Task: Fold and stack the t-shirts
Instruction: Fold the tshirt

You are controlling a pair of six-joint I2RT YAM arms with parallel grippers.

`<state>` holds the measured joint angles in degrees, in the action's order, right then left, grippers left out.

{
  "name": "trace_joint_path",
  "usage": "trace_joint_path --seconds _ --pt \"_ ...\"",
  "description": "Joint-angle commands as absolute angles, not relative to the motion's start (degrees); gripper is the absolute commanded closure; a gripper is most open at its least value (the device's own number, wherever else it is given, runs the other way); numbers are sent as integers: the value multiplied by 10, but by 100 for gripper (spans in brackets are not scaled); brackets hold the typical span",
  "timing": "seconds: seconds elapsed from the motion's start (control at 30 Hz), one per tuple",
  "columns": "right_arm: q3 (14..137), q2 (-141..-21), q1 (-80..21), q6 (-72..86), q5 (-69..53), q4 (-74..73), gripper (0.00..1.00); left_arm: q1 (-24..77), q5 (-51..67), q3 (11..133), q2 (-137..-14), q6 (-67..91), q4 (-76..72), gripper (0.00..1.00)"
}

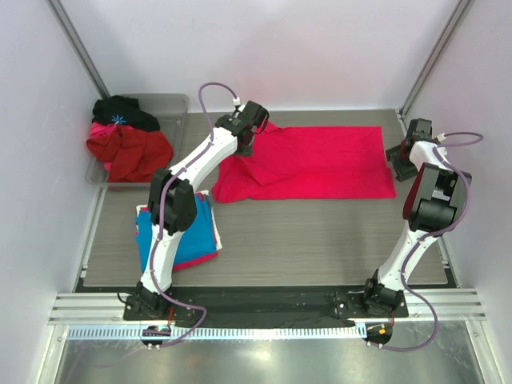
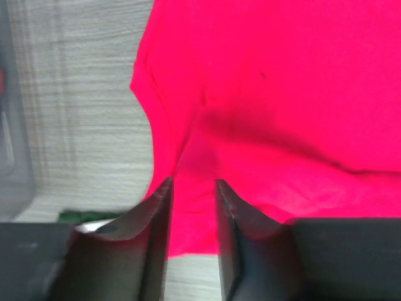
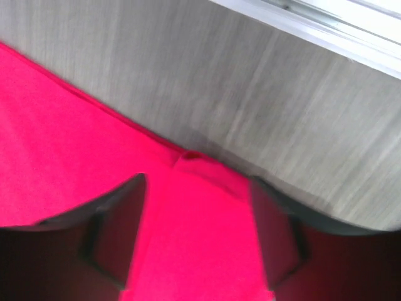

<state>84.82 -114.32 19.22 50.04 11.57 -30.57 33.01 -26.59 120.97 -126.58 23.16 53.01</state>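
The crimson-pink t-shirt (image 1: 312, 162) looks soft and limp; we would pinch its end edges below our left gripper (image 2: 192, 188) and right gripper (image 3: 197, 182), both with jaws apart.

A grey wood-grain table (image 1: 320, 232) fills the middle of the frame, bare along its lower half to the right of a folded blue stack. At the upper left a clear plastic bin (image 1: 178, 100) sits on its corner, a black garment (image 1: 124, 110) with a small pale blue mark lying on top inside. Plain white walls (image 1: 280, 48) close in the back and both sides, with a slanted metal post at the upper left (image 1: 80, 44) and another at the upper right (image 1: 436, 52). Along the bottom run aluminium rails (image 1: 88, 308), a black base plate (image 1: 264, 300), a white toothed strip (image 1: 264, 330) and a dull steel sheet (image 1: 264, 364).
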Motion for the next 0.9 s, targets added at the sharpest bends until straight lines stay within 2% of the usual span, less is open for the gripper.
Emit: trace_joint_path --seconds 0.0,0.07,0.17,0.3,0.43,0.47,0.5,0.53,0.73,0.77,0.8,0.87 --pt "819 -1086 193 482 95 -238 24 316 -241 1231 -1260 222 479 60" --pt "771 -1058 193 478 90 -209 17 315 -224 1233 -1257 219 461 49" --pt "713 -999 193 461 97 -199 16 312 -204 1248 -1259 218 439 37" --pt "629 -931 193 439 113 -177 21 313 -182 1255 -1239 238 443 31" --pt "517 -862 195 414 65 -93 19 314 -144 1132 -1142 273 376 24" --pt "497 -847 194 415 53 -49 19 314 -142 1070 -1119 284 361 17" --pt "477 -836 195 418 40 -24 18 313 -135 1035 -1094 290 330 5" --pt "441 -815 195 422 29 -4 18 314 -136 977 -1052 307 317 0" --pt "391 -795 203 439 -31 68 13 316 -120 786 -905 360 209 1" --pt "391 -797 204 441 -26 76 14 317 -119 767 -877 373 200 1" --pt "394 -808 204 442 -22 74 20 317 -117 732 -864 379 180 1" --pt "405 -824 204 446 -4 62 25 318 -107 709 -846 389 167 0"
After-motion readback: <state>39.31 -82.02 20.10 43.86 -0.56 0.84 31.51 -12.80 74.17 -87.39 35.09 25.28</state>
